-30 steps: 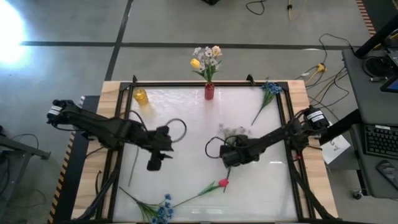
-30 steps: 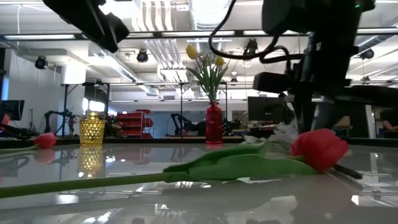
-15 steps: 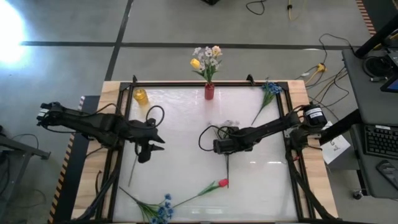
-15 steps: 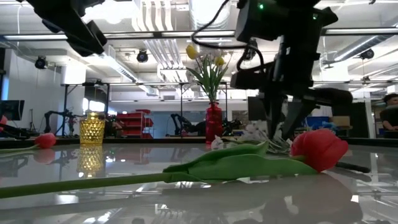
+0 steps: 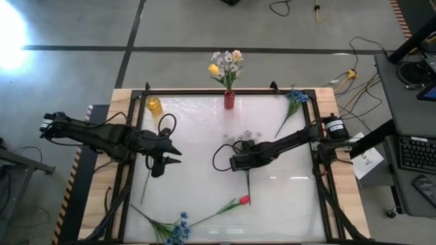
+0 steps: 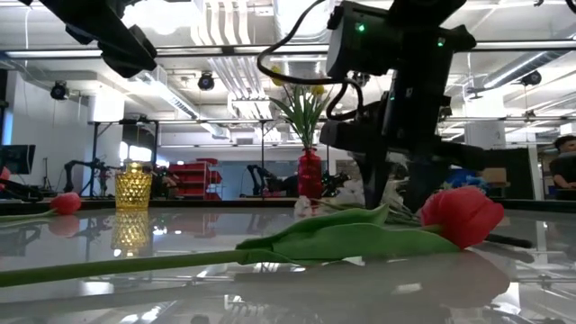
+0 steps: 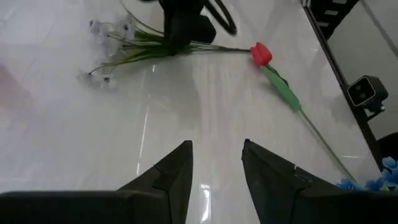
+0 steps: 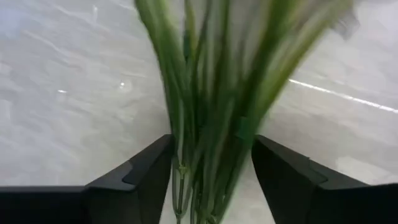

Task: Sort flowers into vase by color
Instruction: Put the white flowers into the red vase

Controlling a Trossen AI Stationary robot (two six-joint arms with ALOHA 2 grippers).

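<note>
Lying between right gripper (image 8: 211,168): white spray (image 8: 211,81)

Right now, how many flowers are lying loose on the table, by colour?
Red tulips: 2
Blue sprays: 2
White spray: 1
Total: 5
</note>
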